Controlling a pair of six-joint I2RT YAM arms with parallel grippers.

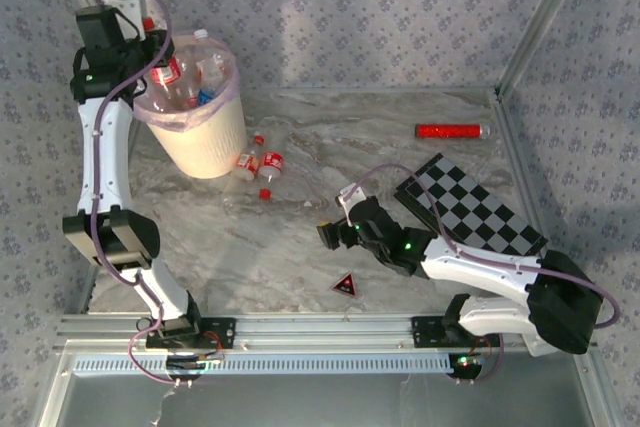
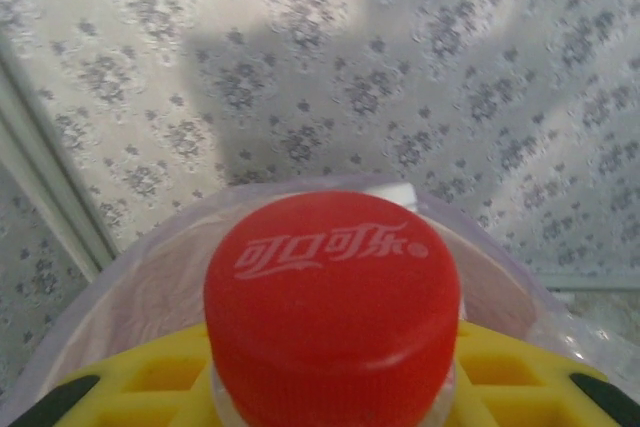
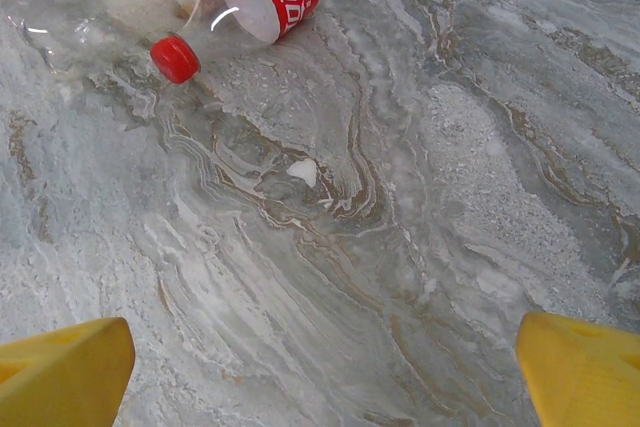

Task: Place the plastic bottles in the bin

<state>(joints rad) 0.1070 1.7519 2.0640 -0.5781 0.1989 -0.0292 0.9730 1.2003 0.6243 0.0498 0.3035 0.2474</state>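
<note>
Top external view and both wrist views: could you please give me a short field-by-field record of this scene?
Bin: cream-white round plastic wastebasket, clear bottles inside
Left end effector: shut on a red-capped plastic bottle, above the bin
Right end effector: open, over grey marbled table
Outside bin: red-labelled plastic bottles lying by its base

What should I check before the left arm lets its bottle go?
1. Left tool shut on the held bottle: ok.
2. Held bottle over the bin mouth: ok.
3. Bin upright: ok.
4. Right tool open above bare table: ok.
5. Table free of loose bottles: not ok; some lie beside the bin.
</note>
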